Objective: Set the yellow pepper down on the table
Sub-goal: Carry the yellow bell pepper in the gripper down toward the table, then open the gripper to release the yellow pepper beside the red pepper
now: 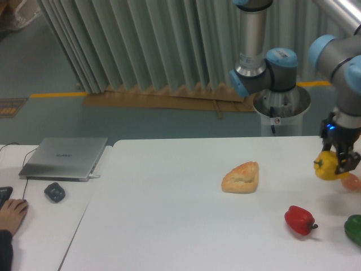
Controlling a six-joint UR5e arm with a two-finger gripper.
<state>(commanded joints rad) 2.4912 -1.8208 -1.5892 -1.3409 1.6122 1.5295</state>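
**A:** ok going left to right, what've we got?

**B:** far left, bottom corner, someone's bare hand (11,213) is resting on the smaller white desk (51,226). Near it there's a small dark grey mouse-shaped thing (54,192), and behind that a closed silver laptop (64,158) lying flat.

**A:** and the big table?

**B:** the large plain white tabletop (163,214) butts right up beside the desk. Roughly mid-table sits a golden-brown crusty bread roll (241,178). Further right, nearer the front edge, a glossy red bell pepper (299,219) lies on its side with the stem pointing right. At the right frame edge there's a green bell pepper (354,228), cut off by the picture.

**A:** where's the yellow one?

**B:** the glossy bright-yellow bell pepper (330,167) is up off the table, over its right end, clamped in the arm's black two-finger gripper (339,164). Fingers come down on either side of it and are closed onto it. Just behind and right of it peeks a small orange-brown egg-like thing (352,182), slightly hidden.

**A:** background?

**B:** pale pleated curtain (141,45), and the grey-and-blue robot arm (265,68) on its metal pedestal behind the table.
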